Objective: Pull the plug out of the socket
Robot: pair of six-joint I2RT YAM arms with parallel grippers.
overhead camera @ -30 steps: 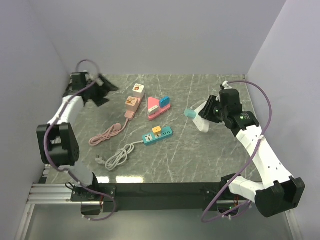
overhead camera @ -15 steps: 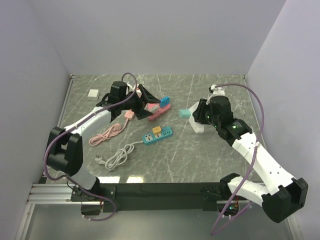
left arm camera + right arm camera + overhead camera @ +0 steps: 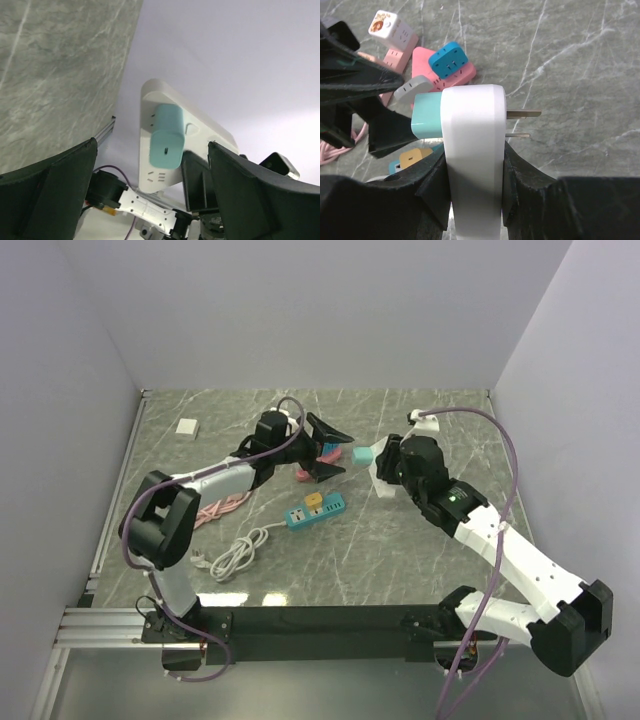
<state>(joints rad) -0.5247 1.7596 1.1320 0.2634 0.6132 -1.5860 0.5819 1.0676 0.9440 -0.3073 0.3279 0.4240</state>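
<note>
Step in hand: approach. My left gripper (image 3: 347, 452) is lined up on the teal plug (image 3: 166, 135), and the pull has not begun.
Plug location: seated in the face of the white socket (image 3: 472, 130), lifted off the table (image 3: 420, 420) between my two arms.
Right jaws: partly closed, clamped on the two sides of the white socket body. The plug points toward my left arm and the socket's metal prongs (image 3: 522, 113) point away from it.
Left jaws: spread wide, holding nothing. The plug sits just ahead of the fingertips (image 3: 87, 150), centred in the gap, with no contact visible.
Next move, as I judge it: advance the left jaws around the plug and close on its flat sides. Then draw straight back along the pin axis while the right jaws brace the socket.
Caution: an off-axis pull may twist the socket in my right grip.
</note>
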